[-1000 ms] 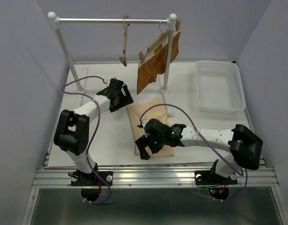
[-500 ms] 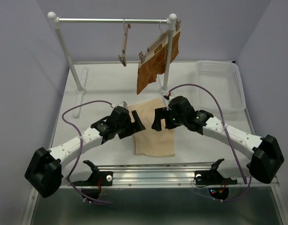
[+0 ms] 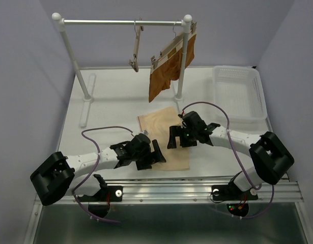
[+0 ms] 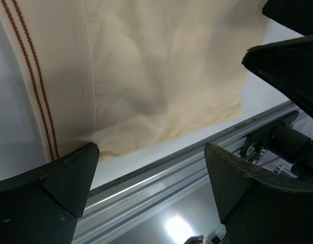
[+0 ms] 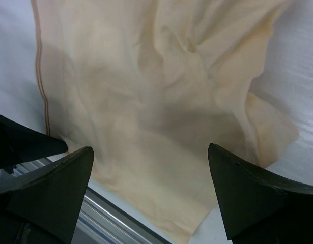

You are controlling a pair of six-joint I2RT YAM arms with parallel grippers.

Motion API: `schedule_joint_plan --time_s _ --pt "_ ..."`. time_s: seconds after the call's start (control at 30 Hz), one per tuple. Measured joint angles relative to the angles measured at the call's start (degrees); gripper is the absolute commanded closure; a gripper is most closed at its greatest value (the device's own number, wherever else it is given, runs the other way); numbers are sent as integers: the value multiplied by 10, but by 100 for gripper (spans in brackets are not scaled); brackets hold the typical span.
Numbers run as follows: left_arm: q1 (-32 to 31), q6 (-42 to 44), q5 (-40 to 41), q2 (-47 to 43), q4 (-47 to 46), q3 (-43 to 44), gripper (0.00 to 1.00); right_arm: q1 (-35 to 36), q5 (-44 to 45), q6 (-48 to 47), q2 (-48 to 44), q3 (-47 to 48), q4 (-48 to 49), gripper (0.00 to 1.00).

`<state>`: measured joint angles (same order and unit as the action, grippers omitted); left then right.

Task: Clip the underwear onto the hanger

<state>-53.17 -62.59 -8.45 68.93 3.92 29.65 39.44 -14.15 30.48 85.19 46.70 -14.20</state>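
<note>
The pale beige underwear (image 3: 159,129) lies flat on the white table, its striped waistband along the left side. My left gripper (image 3: 155,155) is open and empty, low over its near left corner. In the left wrist view the underwear (image 4: 156,76) fills the top, between the open fingers (image 4: 59,188). My right gripper (image 3: 179,141) is open and empty over the cloth's right half, and the right wrist view shows the underwear (image 5: 156,101) under its open fingers (image 5: 258,198). The empty wooden hanger (image 3: 136,48) hangs from the rail at the back.
A second wooden hanger with rust-brown cloth (image 3: 169,68) hangs by the rack's right post (image 3: 184,56). A white basket (image 3: 237,94) stands at the back right. An aluminium rail (image 3: 166,189) runs along the table's near edge and also shows in the left wrist view (image 4: 161,178).
My left arm has swung from the back left to the underwear's near left corner. My right gripper has moved from the near edge up to the cloth's right half. The underwear has stayed put.
</note>
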Motion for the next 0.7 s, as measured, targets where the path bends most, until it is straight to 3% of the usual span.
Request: schedule_joint_plan --time_s 0.27,0.5,0.7 --pt "0 -46 1 -15 -14 -39 1 0 3 20 -3 -44 28 0" --pt "4 -99 25 -86 52 -65 1 0 -28 31 -64 -108 39 0" --pt "13 -116 50 -117 112 -64 1 0 -94 16 -111 -131 -12 0"
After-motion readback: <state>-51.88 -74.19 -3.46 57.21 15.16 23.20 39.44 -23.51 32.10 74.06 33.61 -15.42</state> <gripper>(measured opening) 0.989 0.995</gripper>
